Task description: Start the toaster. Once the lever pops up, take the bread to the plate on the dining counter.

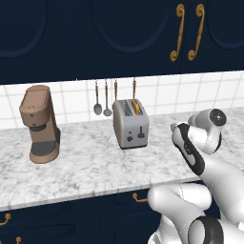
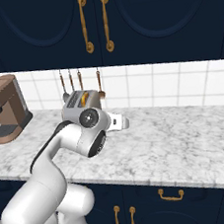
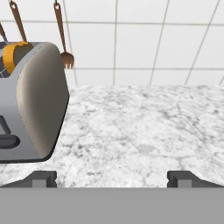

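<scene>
One toaster [image 1: 130, 123] standing on the marble surface [image 1: 86, 164] near its back edge, with one bread [image 1: 137, 106] slice in one of its two slots, one black lever [image 1: 142, 133] and one knob [image 1: 129, 139] on the front. One brown coffee machine [image 1: 40, 123] toward the left end. Four utensils [image 1: 106, 99] hanging on the tiled wall. End effector [image 3: 112, 178] empty to the toaster's right, two fingertips [image 3: 43, 178] wide apart.

Marble desk [image 1: 90, 167] is occupied by toaster [image 1: 130, 125] mid-surface and brown coffee machine [image 1: 40, 125] well apart at left.
</scene>
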{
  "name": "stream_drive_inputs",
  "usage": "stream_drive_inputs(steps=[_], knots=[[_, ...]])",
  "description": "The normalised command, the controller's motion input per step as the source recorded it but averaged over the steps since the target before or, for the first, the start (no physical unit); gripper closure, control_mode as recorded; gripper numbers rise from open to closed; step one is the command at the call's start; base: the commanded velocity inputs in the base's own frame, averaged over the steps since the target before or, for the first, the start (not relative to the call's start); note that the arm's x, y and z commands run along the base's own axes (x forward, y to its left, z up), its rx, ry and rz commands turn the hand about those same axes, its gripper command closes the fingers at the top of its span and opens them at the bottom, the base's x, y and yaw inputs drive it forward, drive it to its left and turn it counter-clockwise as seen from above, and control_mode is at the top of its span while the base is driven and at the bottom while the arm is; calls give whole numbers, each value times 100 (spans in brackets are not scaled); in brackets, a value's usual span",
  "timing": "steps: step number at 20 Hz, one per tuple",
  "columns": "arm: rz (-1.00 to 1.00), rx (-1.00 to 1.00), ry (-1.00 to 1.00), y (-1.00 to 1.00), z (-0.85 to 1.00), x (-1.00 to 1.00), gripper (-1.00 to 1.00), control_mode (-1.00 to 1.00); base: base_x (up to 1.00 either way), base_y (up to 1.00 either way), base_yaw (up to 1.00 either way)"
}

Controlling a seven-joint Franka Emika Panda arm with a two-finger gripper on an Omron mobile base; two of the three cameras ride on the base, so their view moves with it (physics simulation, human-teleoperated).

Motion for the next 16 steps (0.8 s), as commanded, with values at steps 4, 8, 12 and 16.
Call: stream_drive_inputs(steps=[4,8,12,16], knots=[[0,0,0,0,0,0,-100,-100,0,0,0],[0,0,0,0,0,0,-100,-100,0,0,0],[0,0,0,0,0,0,-100,-100,0,0,0],[0,0,0,0,0,0,-100,-100,0,0,0]])
